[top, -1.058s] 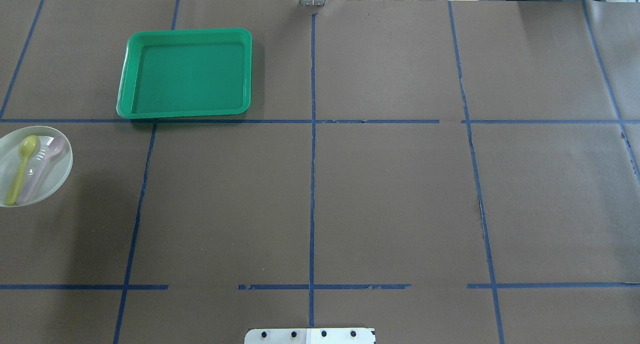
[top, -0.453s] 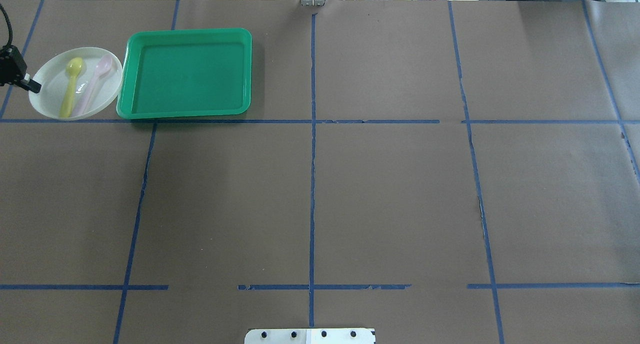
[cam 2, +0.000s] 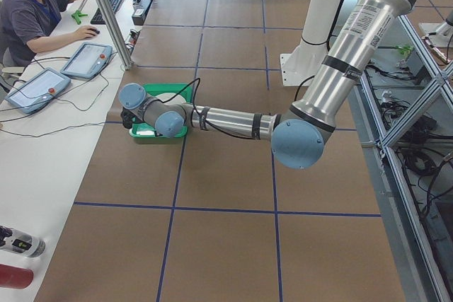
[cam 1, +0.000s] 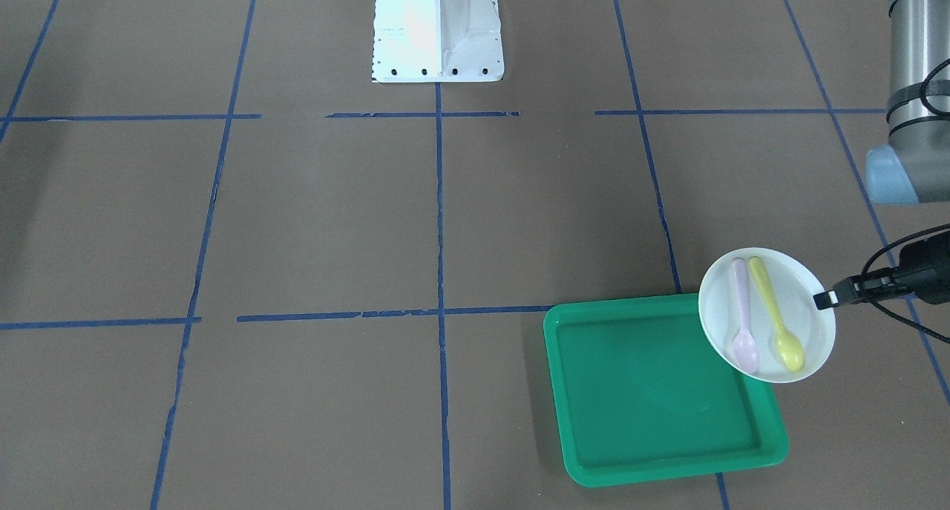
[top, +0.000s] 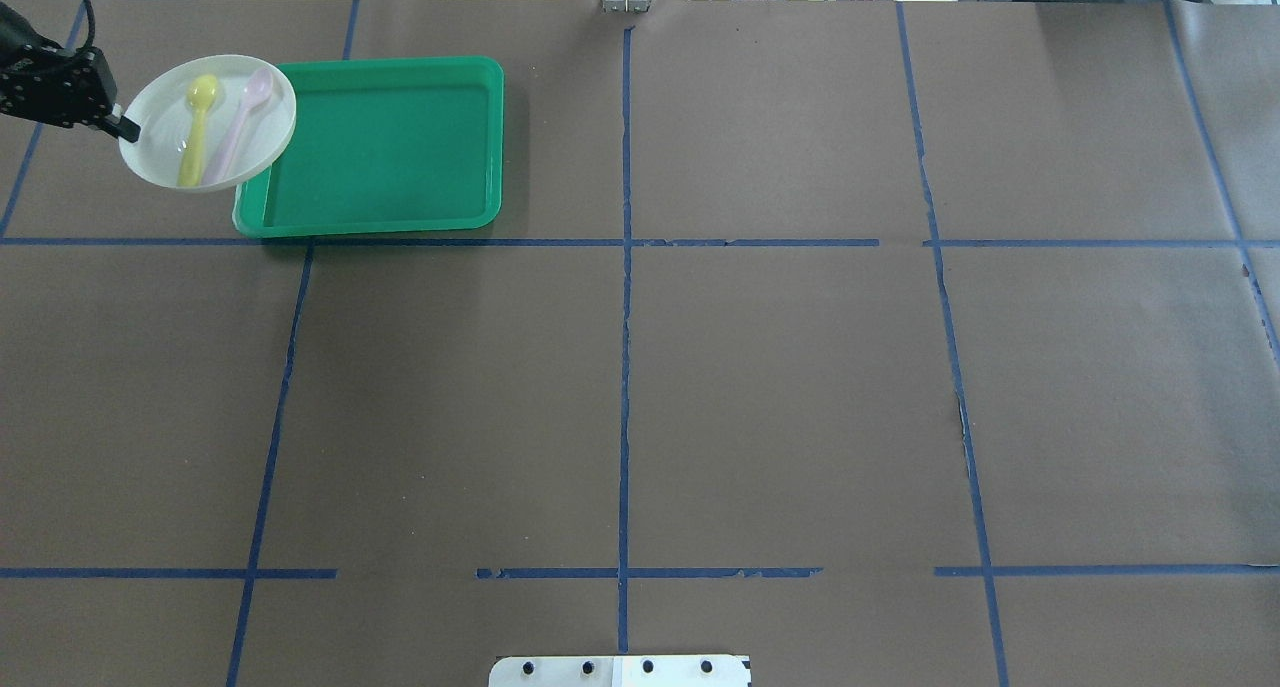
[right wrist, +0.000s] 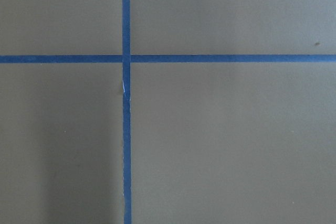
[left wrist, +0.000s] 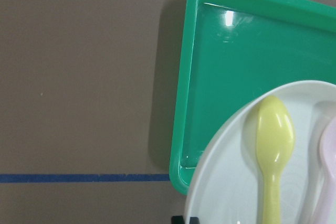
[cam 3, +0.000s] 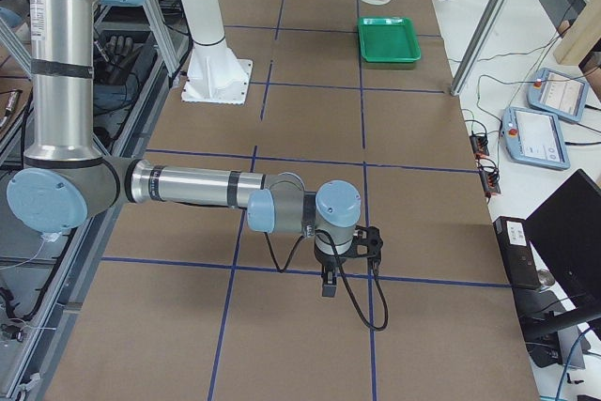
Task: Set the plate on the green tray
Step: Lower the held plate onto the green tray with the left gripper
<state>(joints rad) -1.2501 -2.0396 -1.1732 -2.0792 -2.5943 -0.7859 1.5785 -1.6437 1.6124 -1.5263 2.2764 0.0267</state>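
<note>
The white plate point(top: 155, 132) carries a yellow spoon point(top: 196, 127) and a pale pink spoon point(top: 238, 122). My left gripper point(top: 122, 127) is shut on its left rim and holds it in the air. The plate overlaps the far left corner of the green tray point(top: 390, 147). In the front view the gripper point(cam 1: 825, 298) pinches the plate point(cam 1: 805, 295) over the tray point(cam 1: 653, 391). The left wrist view shows the plate point(left wrist: 231, 182) above the tray's corner point(left wrist: 236, 51). My right gripper point(cam 3: 329, 284) hangs low over the table far from the tray; I cannot tell if it is open.
Brown table paper with blue tape lines point(top: 625, 267). The robot's white base point(cam 1: 438, 27) stands at the table's near edge. An operator point(cam 2: 28, 12) sits at a side desk with teach pendants point(cam 2: 35, 86) beyond the tray.
The plate has moved from the table's left edge away from the robot and to the right, held by my left gripper, and now overlaps the tray's corner.
</note>
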